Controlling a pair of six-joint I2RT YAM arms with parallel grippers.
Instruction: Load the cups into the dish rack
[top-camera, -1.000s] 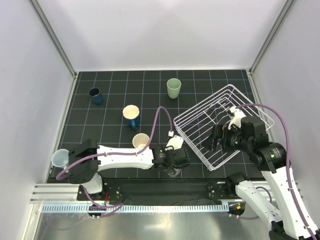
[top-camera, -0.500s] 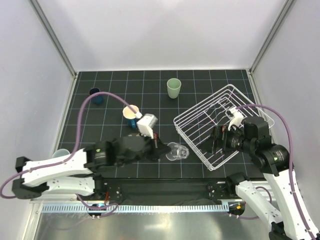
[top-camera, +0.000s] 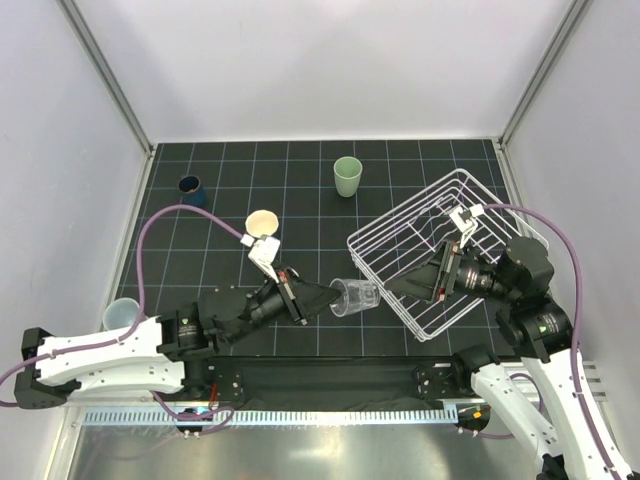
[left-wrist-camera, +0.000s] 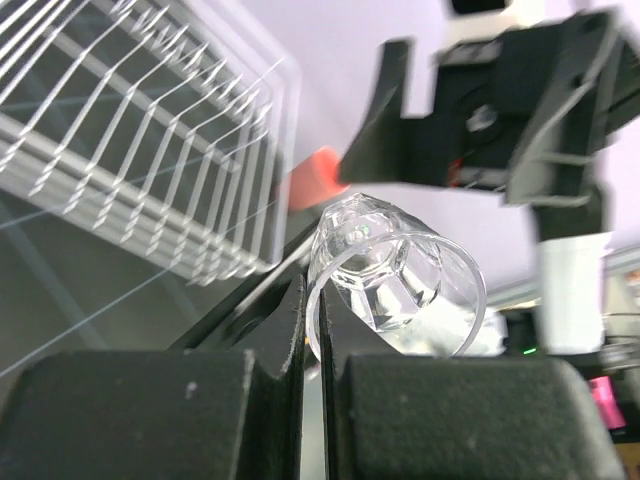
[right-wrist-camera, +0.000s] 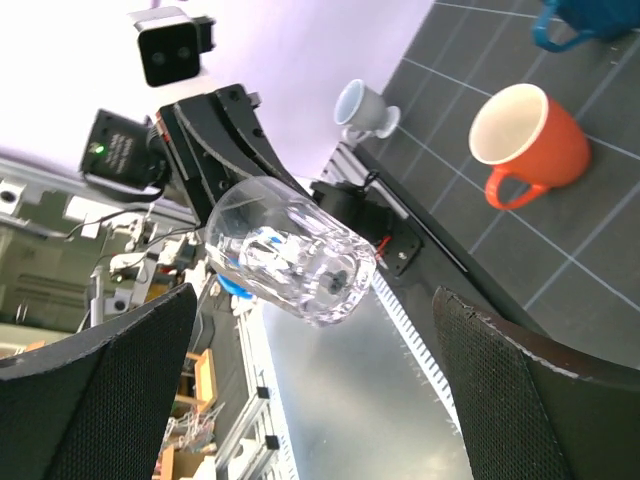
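Jaws of the left gripper (top-camera: 318, 300) pinch one wall of the clear glass (top-camera: 355, 298) at its rim, one finger inside the mouth and one outside. We see the glass lying on its side, its base pointing toward the dish rack (top-camera: 405, 206), and we judge it clear of the table. It sits just beside the rack's near-left wall and is not yet inside. The right gripper (top-camera: 410, 283) faces it from over the rack with jaws spread wide and nothing between them. We cannot tell whether it touches the wires.

We judge the main hazard to be the grip. A smooth glass is held by a thin wall with its weight hanging out ahead, so it may swing or slip if the arm jolts. A low approach could knock the base against the rack's wire wall and twist the glass out of the pinch. The two grippers are near each other and could collide.

Farther back, the orange mug (top-camera: 262, 222), the navy cup (top-camera: 191, 190) and the pale green tumbler (top-camera: 347, 176) stand unloaded on the table.
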